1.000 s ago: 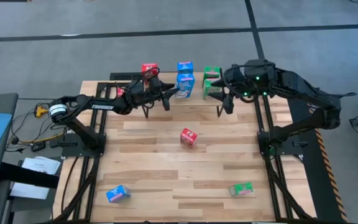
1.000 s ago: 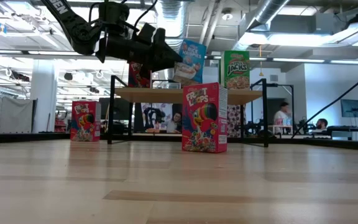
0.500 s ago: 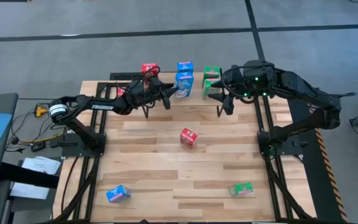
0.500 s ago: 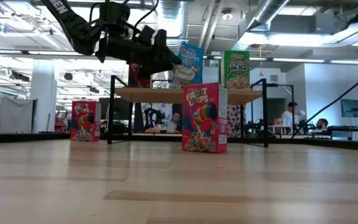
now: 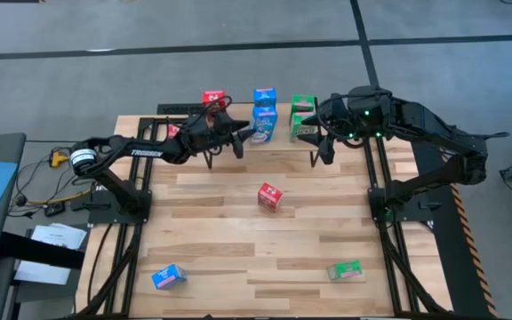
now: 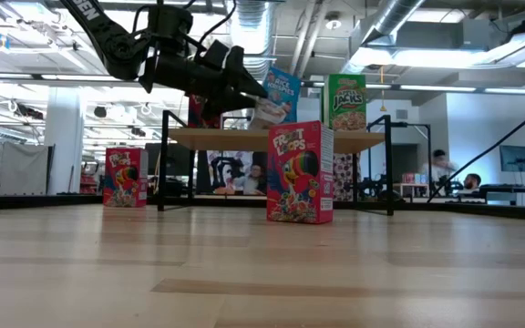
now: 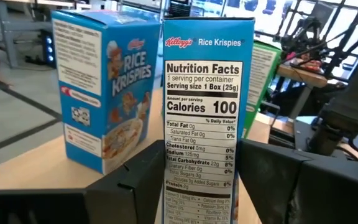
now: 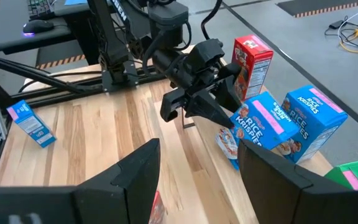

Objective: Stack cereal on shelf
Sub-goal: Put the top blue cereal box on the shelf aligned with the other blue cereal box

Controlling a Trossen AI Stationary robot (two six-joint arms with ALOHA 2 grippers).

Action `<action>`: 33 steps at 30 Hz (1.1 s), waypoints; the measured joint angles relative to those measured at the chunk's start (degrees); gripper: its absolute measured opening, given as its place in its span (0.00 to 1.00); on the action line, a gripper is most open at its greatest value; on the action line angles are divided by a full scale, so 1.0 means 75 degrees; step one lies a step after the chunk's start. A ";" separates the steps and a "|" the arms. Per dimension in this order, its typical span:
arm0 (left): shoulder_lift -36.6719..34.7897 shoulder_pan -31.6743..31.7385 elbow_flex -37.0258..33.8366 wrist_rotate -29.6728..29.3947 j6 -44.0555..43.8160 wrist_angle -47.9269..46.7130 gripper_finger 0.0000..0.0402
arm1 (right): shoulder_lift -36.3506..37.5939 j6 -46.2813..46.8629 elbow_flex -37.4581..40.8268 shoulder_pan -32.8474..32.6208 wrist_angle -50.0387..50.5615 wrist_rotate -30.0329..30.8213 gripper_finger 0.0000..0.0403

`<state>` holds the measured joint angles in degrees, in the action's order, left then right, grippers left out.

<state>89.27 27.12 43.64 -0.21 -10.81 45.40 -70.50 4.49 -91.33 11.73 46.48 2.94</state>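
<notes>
Between the jaws: left gripper [image 5: 249,133] has a blue cereal box [image 7: 201,118] between its two fingers [image 7: 135,186], narrow side panel toward the wrist camera
Box axis: long axis upright, slightly tilted in the low view
Beyond the jaws: second blue box [image 7: 101,87] standing on the shelf [image 6: 272,138], just beside the first
Right gripper [image 5: 314,133]: fingers spread, nothing between them, near the green box [image 5: 302,107]
Table: red box [image 5: 270,196] standing mid-table
</notes>
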 joint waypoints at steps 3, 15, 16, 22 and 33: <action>0.0000 0.0002 0.0000 0.0000 0.0003 -0.0138 0.50 | 0.0000 0.0000 0.0000 0.0000 -0.0003 0.0000 0.60; 0.0000 0.0007 0.0000 0.0238 0.0003 -0.0299 0.69 | 0.0000 0.0003 0.0000 0.0000 -0.0003 0.0000 0.60; 0.0000 0.0005 0.0000 0.0311 0.0006 -0.0322 0.70 | 0.0000 0.0003 0.0000 0.0000 -0.0003 0.0000 0.60; 0.0000 0.0005 0.0002 0.0402 -0.0255 -0.0414 0.71 | 0.0000 0.0003 0.0000 0.0000 -0.0003 0.0000 0.60; -0.0655 0.0142 0.0003 0.0338 -0.0064 -0.1643 0.71 | 0.0000 0.0006 0.0000 0.0000 -0.0003 0.0000 0.60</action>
<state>84.36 28.19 43.66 2.33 -11.29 33.08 -70.50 4.54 -91.33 11.73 46.46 2.94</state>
